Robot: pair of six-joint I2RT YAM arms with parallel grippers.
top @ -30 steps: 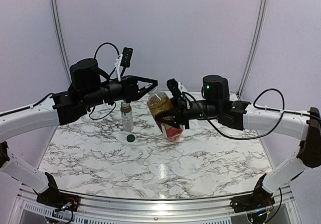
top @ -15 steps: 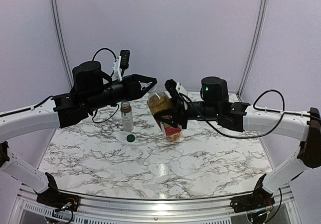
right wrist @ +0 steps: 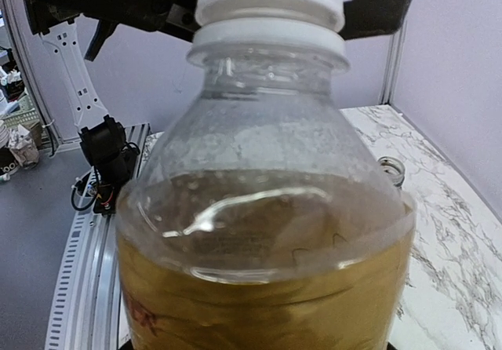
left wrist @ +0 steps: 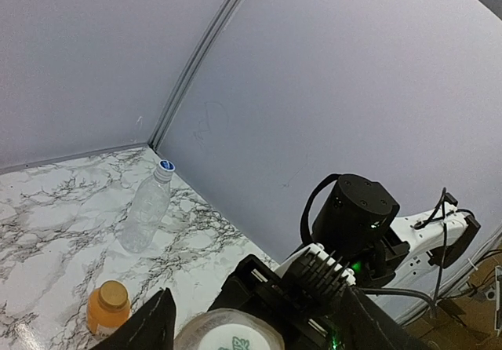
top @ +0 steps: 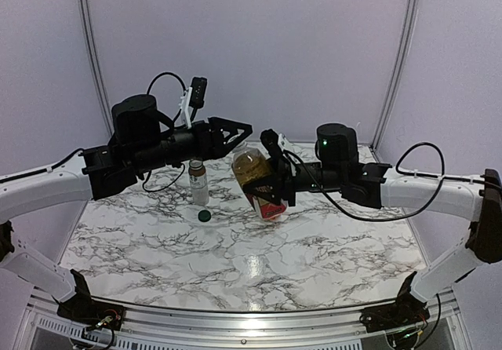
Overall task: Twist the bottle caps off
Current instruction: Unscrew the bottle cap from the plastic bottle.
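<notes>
My left gripper (top: 241,135) is spread wide, its fingers on either side of the white cap (left wrist: 231,336) with gaps showing in the left wrist view, so it grips nothing yet. I place it there because the next step, as I judge it, is to clamp and twist that cap. My right gripper (top: 268,187) is clamped round the body of the tea bottle (top: 249,165), holding it off the marble table (top: 157,248), tilted with its neck toward the left arm, which presents the cap and braces the bottle against the twist.

Behind, the short clear bottle (top: 198,181) stands uncapped, the dark green cap (top: 205,216) lying just in front of it. The orange juice bottle (left wrist: 108,307) and tall clear bottle (left wrist: 145,213) stand capped, further off.

Against half a second ago, the left fingers have pushed forward over the bottle top, and the right arm has sunk slightly.
</notes>
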